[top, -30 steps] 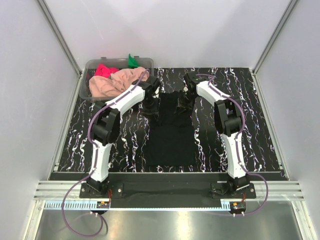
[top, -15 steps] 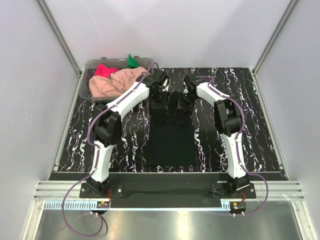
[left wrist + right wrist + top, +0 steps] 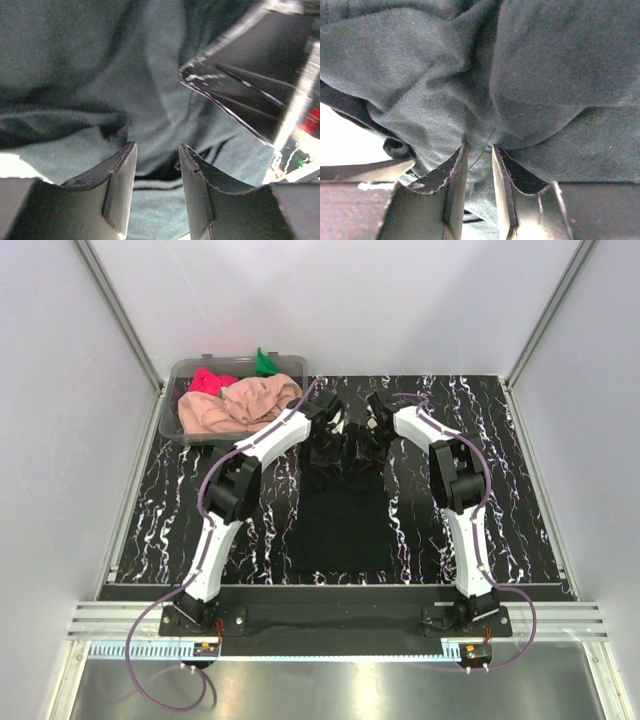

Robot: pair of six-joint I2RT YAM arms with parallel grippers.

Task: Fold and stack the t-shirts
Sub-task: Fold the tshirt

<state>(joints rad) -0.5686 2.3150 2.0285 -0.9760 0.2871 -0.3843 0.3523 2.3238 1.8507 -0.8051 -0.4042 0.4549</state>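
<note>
The black shirt [image 3: 340, 530] lies mid-table, its near half flat and its far half bunched and raised between the arms. The right gripper [image 3: 479, 147] is slightly open over a gathered fold of it. The left gripper [image 3: 157, 147] has cloth between half-parted jaws, but I cannot tell whether it bites. If that hold is loose, the left corner may slip out as the fold is carried, leaving the shirt skewed. An uneven pull could also drag the flat half askew. The table [image 3: 500, 490] is black with white veins and looks smooth, so cloth may slide. At far left a clear tub [image 3: 170, 422] holds the peach shirt [image 3: 240, 405], red shirt [image 3: 210, 380] and green shirt [image 3: 265, 362]. Pale walls [image 3: 60, 440] enclose three sides.
</note>
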